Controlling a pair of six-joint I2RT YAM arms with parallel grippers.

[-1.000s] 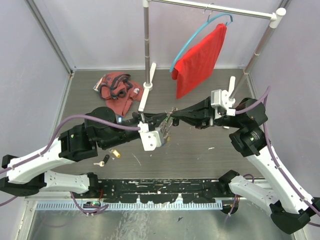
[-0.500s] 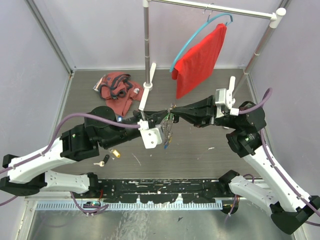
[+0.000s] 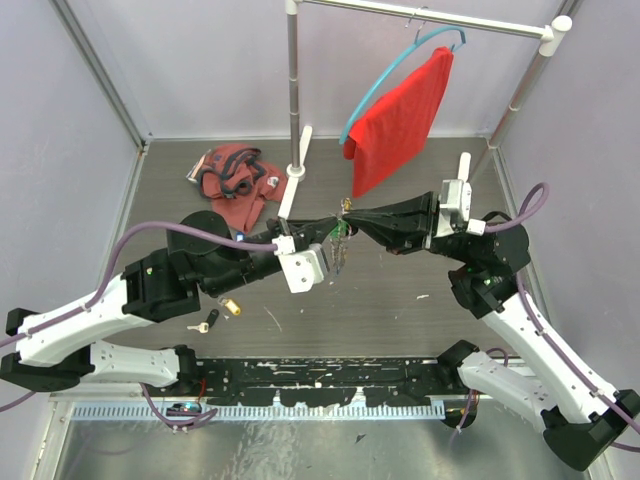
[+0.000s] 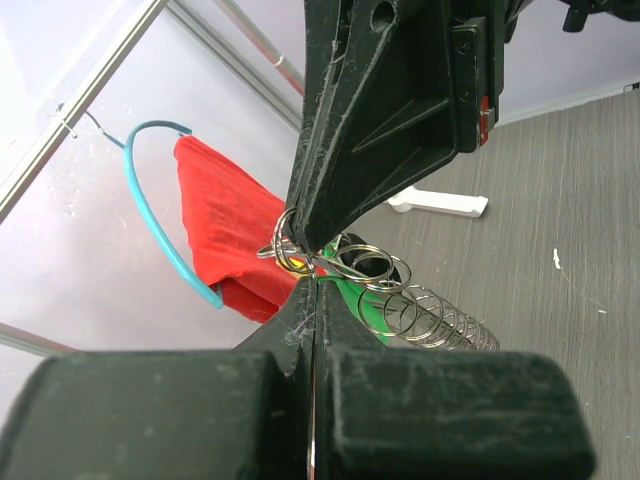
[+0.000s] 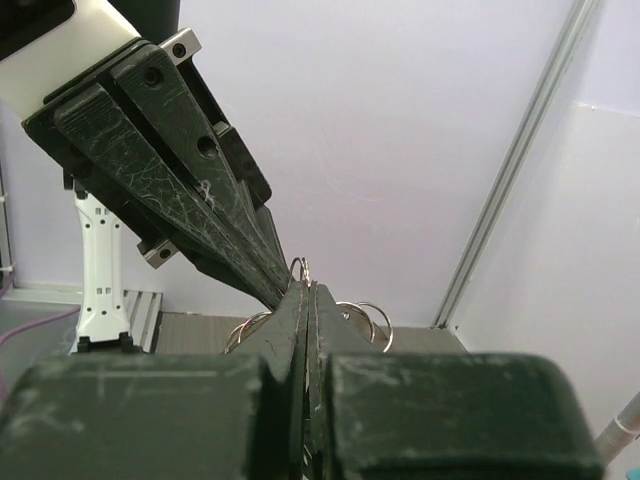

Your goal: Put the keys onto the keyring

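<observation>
With the left gripper (image 4: 312, 300) and the right gripper (image 4: 302, 232) both clenched tip to tip on the keyring (image 4: 290, 252) in mid-air, keys (image 3: 341, 256) dangling above the tabletop (image 3: 400, 290), a slight pull apart or twist could slip the thin ring free and drop everything.

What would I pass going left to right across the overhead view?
Black-tagged key → yellow-tagged key → upright metal pole → key bunch on its rings → red cloth on the hanger.
</observation>
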